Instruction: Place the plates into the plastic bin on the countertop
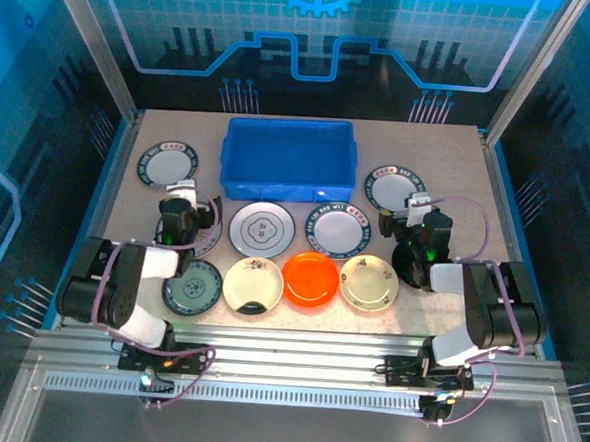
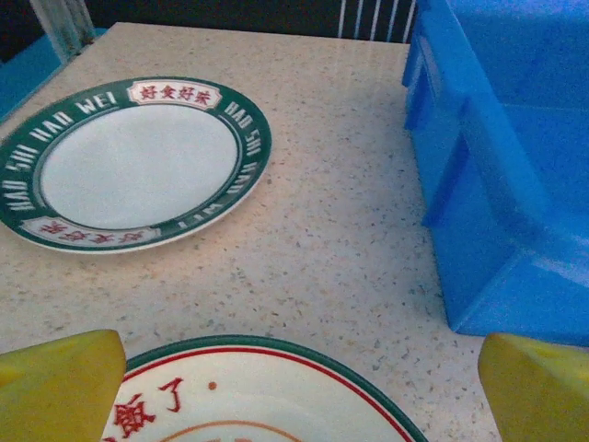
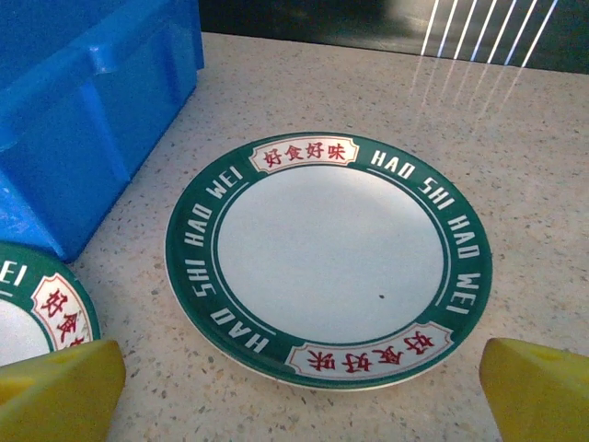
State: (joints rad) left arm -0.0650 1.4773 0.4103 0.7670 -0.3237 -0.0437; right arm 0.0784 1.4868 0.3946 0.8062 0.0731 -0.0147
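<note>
Ten round plates (image 1: pixel 340 229) lie flat on the beige speckled stone-look countertop (image 1: pixel 449 155), all outside the one rectangular blue plastic bin (image 1: pixel 291 128) at its far middle. Four are white with green lettered rims, one grey-white, one teal patterned, one black, two cream and one bright orange. The left gripper (image 2: pixel 299 385) and right gripper (image 3: pixel 299 387) hang low near green-rimmed plates, fingers spread wide, gripping nothing. Aluminium rails (image 1: pixel 267 345) and blue patterned panels (image 1: pixel 317 32) enclose the cell.

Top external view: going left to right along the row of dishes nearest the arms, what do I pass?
Teal patterned round plate → pale cream shallow round dish → bright orange round plate → yellowish cream shallow round dish.
</note>
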